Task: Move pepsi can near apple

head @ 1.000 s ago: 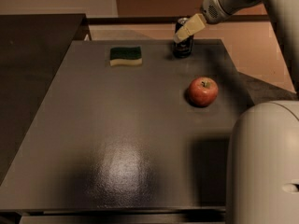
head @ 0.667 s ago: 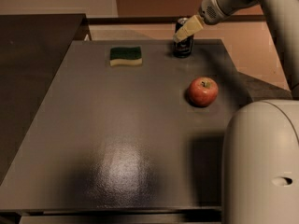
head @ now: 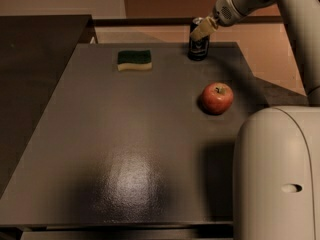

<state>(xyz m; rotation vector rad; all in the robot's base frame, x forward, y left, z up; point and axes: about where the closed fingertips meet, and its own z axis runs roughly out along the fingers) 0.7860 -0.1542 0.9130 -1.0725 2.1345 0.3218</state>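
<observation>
Camera view, holdings at this moment.

Item 1, my gripper [head: 202, 30]: at the far side of the table [head: 125, 149], set against the top rim of the pepsi can [head: 198, 48]. It reaches in from the right on my arm [head: 240, 4]. Grip state is undetermined: whether I am clamped on the can or only placed at it does not show from here.

Item 2, pepsi can: upright at the far right of the table top, close to the back edge. Its upper part is partly covered by my gripper, and its base appears to rest on the surface.

Item 3, apple [head: 217, 97]: stem up, on the right side of the table. It is nearer the camera than the can and well apart from it.

Item 4, sponge [head: 134, 60]: green-topped, on the far side, left of the can and apart from it. Not part of the job.

Item 5, my body shell [head: 277, 174]: fills the lower right corner.

Step in hand, by my judgement: the grasp of the can. Carrying has not begun, since the can stands far from the apple.

Next move calls for:
- a sure hold;
- a slight lift clear of the surface;
- travel toward the camera and a little right;
- an upright set-down just beside the apple without nudging it, as it would likely roll.
</observation>
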